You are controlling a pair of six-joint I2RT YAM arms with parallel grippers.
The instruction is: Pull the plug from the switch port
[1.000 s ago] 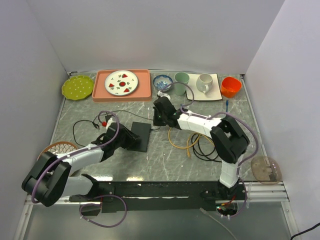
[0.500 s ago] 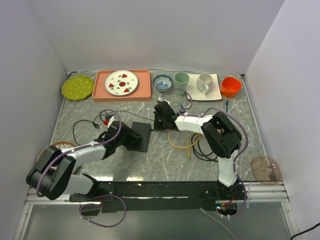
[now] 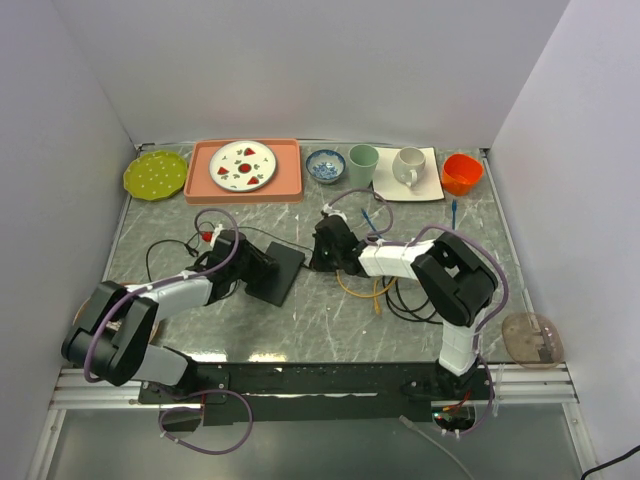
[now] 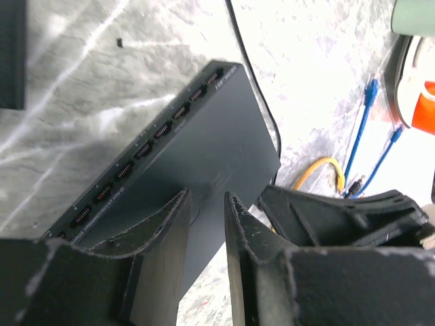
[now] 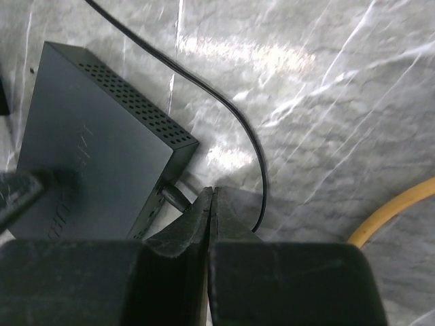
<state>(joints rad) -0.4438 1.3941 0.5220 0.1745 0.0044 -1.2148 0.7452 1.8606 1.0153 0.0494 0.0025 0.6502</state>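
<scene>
Switch slewed between grippers
Top view: the switch [image 3: 287,270] lies between left gripper [image 3: 260,265] and right gripper [image 3: 319,258], long axis near-left to far-right, more slanted than before. Left wrist: jaws narrowly parted over its top. Right wrist: jaws together, plug [image 5: 171,197] just left of them.

Left arm [image 3: 172,294] and right arm [image 3: 398,257] stretch low toward each other, left claw [image 4: 207,202] narrowly parted, right claw [image 5: 212,195] pressed together.

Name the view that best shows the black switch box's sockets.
Left wrist view: the flat matte black rectangular switch is close, its socket row plain along one edge. Right wrist shows mostly its top and a vented side; top view shows it small, sockets unreadable.
</scene>
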